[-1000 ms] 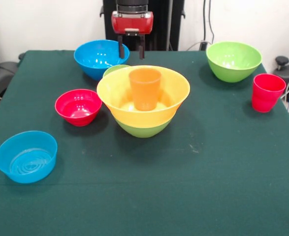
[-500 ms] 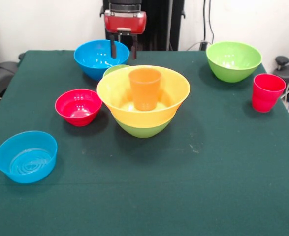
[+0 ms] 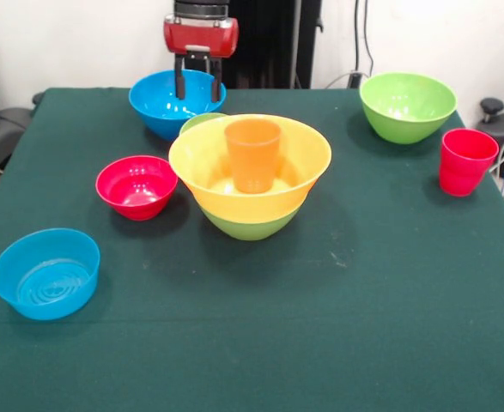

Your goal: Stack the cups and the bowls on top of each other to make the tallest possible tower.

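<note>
Gripper (image 3: 198, 88) hangs above the big blue bowl (image 3: 173, 101) at the far side of the table, fingers spread and pinching nothing.

Nearest the camera, well in front of it and off to the picture's left, sits the small blue bowl (image 3: 46, 273). Closer to it, the small red bowl (image 3: 136, 186). Just in front of it stands the tower (image 3: 250, 176): an orange cup (image 3: 252, 154), mouth up and long axis vertical, inside the wide yellow bowl (image 3: 204, 163), nested in a green one.

The step looks like picking up the big blue bowl: probably best to straddle one wall, one finger inside, close on the rim, lift straight up.
</note>
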Robot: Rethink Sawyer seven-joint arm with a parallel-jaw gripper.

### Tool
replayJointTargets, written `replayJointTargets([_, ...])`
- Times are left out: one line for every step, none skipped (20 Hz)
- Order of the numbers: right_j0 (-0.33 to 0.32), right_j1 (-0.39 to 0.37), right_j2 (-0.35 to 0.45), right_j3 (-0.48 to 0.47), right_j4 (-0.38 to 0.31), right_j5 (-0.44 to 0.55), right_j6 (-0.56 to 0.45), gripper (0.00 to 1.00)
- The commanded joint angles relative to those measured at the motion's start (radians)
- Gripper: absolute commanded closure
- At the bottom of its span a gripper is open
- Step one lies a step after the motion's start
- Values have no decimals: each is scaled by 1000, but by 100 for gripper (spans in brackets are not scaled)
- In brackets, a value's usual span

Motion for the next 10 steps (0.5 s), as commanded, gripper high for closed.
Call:
replayJointTargets([-7, 132, 95, -63, 7, 89, 58, 0])
replayJointTargets([2, 140, 79, -64, 6, 78, 58, 0])
replayJointTargets([4, 142, 71, -63, 5, 75, 57, 0])
replayJointTargets([4, 142, 68, -63, 5, 74, 56, 0])
replayJointTargets([3, 146, 66, -66, 4, 72, 55, 0])
replayJointTargets([-6, 144, 79, -66, 1, 75, 52, 0])
replayJointTargets([-12, 141, 88, -64, 0, 77, 51, 0])
replayJointTargets([-23, 127, 114, -61, 2, 88, 47, 0])
replayJointTargets([-23, 121, 119, -59, 5, 91, 48, 0])
replayJointTargets([-15, 119, 117, -57, 10, 87, 52, 0])
